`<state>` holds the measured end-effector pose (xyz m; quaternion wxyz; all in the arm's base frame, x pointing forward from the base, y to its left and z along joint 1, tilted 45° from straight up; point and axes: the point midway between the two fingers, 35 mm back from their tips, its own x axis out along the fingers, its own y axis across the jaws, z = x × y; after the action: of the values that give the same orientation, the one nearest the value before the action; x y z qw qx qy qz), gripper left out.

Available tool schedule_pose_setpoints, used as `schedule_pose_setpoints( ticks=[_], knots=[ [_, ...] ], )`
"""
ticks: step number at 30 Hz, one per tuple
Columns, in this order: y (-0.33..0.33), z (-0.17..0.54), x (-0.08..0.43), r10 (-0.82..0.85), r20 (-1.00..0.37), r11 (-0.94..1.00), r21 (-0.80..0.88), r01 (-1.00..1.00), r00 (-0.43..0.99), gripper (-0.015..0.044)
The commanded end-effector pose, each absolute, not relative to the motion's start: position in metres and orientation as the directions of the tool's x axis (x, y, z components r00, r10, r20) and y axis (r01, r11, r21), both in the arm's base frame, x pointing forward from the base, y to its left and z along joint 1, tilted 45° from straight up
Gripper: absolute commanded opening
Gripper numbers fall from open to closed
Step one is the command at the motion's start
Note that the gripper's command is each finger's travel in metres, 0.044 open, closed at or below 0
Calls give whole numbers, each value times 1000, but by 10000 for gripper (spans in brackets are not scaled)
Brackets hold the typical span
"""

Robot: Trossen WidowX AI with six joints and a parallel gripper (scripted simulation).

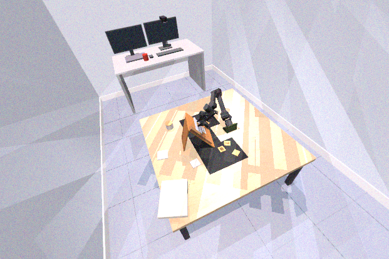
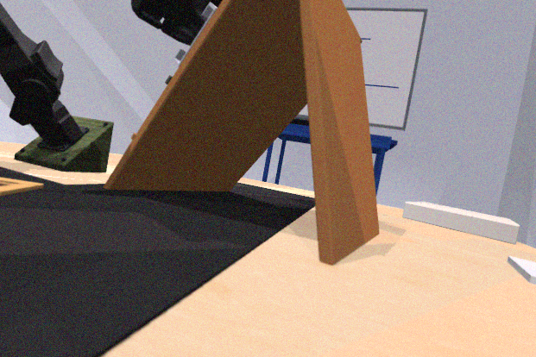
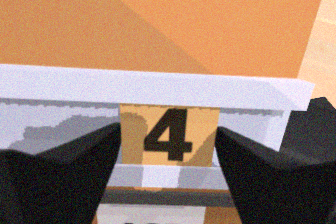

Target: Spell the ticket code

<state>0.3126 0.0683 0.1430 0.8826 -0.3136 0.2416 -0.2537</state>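
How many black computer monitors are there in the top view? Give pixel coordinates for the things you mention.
2: one black monitor [image 1: 126, 39] at the white desk's [image 1: 197, 50] left, another [image 1: 161, 30] at its right. None seems hidden.

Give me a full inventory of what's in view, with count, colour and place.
Board: one, orange-brown, propped on the table
Rail: one, white, across the board
Tile "4": one, yellow, in the rail
Loose tiles: three, yellow, on the mat's near part
Mat: black, under the board
Table: one, pale wood, centre
Cup: one, grey and tan, behind the board
Monitors: two, black, far desk
Mug: one, red, far desk
Whiteboard: one, pale, wall
Arm: one, black, green base
Hand: one, black, shut on tile "4"
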Motion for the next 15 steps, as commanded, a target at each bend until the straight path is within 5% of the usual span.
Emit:
schedule_pose_setpoints(
  ticks=[1,15],
  knots=[
    [70,141,314,-602,-265,674,-675,301,754,0],
    [75,137,316,-601,-265,674,-674,301,754,0]
  ],
)
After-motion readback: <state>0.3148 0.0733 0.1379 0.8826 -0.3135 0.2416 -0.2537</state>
